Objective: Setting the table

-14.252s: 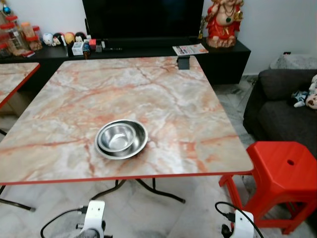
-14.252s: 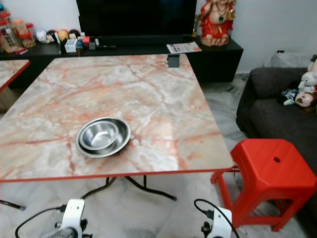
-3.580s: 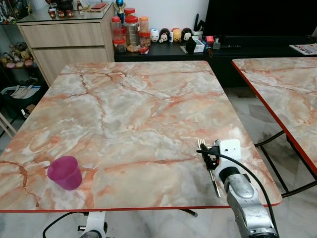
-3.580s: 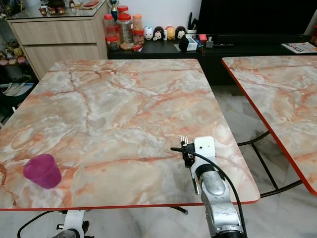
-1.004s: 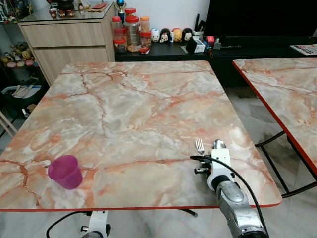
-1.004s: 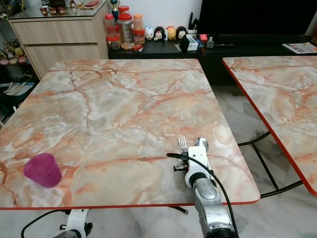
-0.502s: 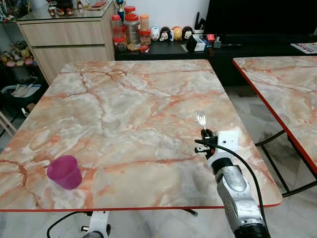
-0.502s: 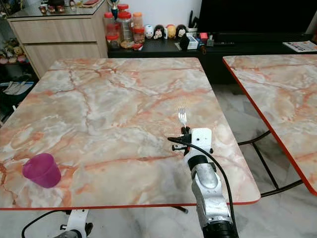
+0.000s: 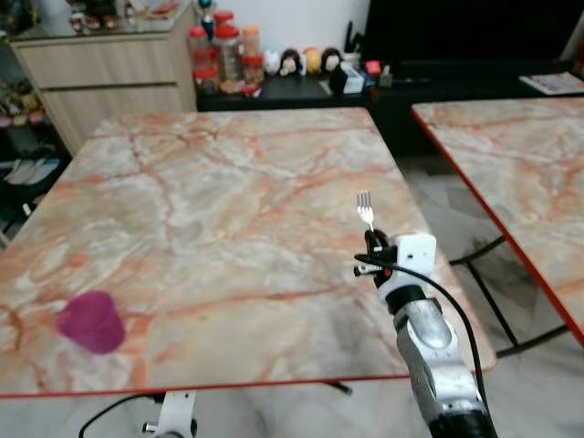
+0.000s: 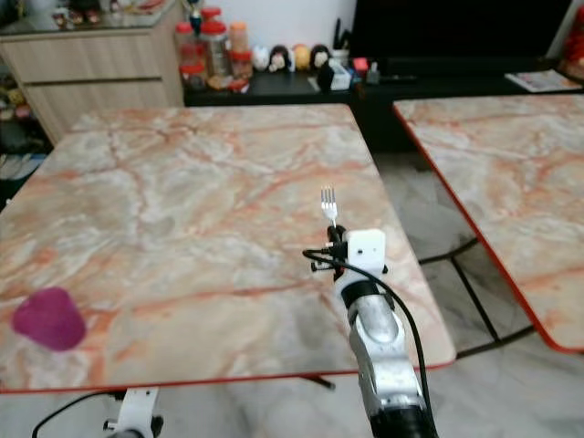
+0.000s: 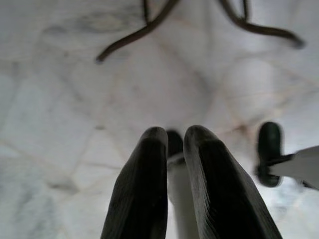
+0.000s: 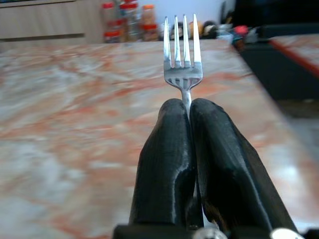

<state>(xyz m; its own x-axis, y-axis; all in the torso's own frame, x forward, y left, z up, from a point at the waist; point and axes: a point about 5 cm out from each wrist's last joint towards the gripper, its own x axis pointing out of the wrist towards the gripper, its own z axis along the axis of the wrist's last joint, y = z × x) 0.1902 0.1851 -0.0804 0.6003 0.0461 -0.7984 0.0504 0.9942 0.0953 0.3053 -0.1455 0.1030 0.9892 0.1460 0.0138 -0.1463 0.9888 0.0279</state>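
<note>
1. Before me stands the marble-patterned table (image 9: 201, 210) with its red edge, and a second table (image 9: 511, 155) of the same pattern is off to my right across a gap of floor.
2. My right arm reaches over the near right part of the first table, and the right gripper (image 12: 188, 107) is raised above the tabletop.
3. Near the table's front left corner I see a purple cup (image 9: 90, 320), blurred, well apart from the gripper.
4. My left gripper (image 11: 172, 134) hangs low over the pale floor with its fingers nearly together and nothing between them.
5. Pinched between the right fingers (image 12: 167, 149) is the fork (image 12: 182, 59): its handle runs down between the two pads, and its tines stand up clear past the tips.
6. Against the frame half a second ago, the fork is held the same way; the whole picture has shifted and blurred, so my camera moved.
</note>
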